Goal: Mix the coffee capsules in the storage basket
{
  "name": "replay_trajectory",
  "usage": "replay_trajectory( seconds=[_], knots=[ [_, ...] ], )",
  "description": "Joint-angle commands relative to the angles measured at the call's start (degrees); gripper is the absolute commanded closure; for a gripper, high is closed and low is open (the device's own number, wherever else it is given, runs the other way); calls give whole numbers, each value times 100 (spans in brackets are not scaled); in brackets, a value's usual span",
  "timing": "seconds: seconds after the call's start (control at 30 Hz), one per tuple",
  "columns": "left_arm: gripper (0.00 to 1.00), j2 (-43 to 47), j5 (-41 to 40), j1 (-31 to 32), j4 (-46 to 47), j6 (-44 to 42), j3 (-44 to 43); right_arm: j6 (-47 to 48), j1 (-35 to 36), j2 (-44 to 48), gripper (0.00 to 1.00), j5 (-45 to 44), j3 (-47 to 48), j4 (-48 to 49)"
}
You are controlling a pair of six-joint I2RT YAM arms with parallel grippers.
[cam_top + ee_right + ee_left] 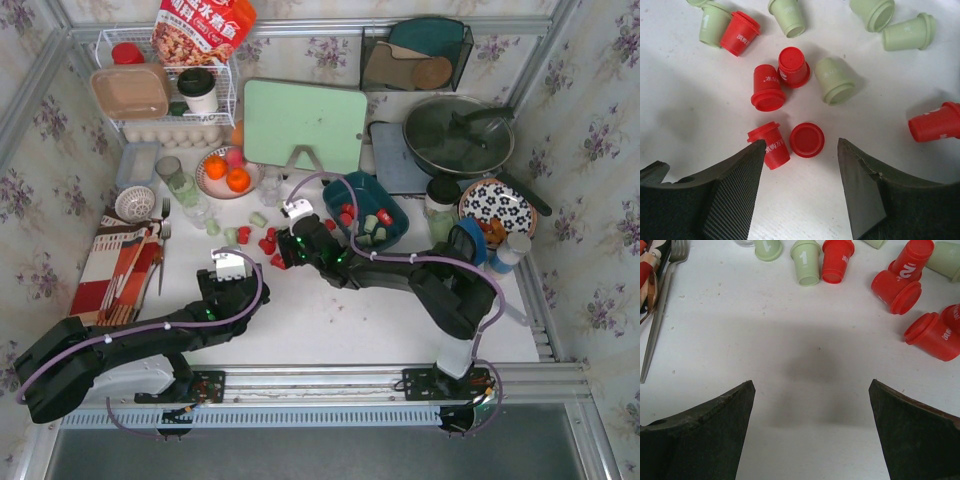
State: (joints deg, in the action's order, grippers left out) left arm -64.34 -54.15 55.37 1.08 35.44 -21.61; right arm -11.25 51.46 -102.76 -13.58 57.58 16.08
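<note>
Right gripper (800, 141): jaws apart, clamped on nothing, low over the white table (685, 100).
Between its fingertips: an upright red capsule (806, 140), standing just ahead of the gap and clear of both pads.
At its left finger: a tipped red capsule (771, 146) on its side, its body right against the finger's tip.
Just ahead: two more red pods and a pale green one, close together; further out, green and red ones lie scattered singly.
Storage basket (360, 188): beside the right gripper's wrist on its right, apart from the fingers; red and green coffee capsules (372, 226) lie mixed in it.
Left gripper (810, 382): jaws wide apart, empty, bare table between the fingers.
Ahead of it: a row of green and red pods, well clear of the tips.
Far to its left: a fork (657, 315) lying flat.
</note>
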Motion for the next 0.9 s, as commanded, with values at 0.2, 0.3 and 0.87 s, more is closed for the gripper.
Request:
replay_trajectory(
  seconds=[0.2,0.3,0.87],
  knots=[
    [1,-15,-140,-9,-3,0,-52,-245,5,-505,37,-112,253,59],
    [1,-40,-140,-9,-23,0,-78,-252,0,-599,40,-136,286,42],
    [1,-43,-157,-9,-57,23,-81,-332,4,-802,68,-251,380,16]
  ],
)
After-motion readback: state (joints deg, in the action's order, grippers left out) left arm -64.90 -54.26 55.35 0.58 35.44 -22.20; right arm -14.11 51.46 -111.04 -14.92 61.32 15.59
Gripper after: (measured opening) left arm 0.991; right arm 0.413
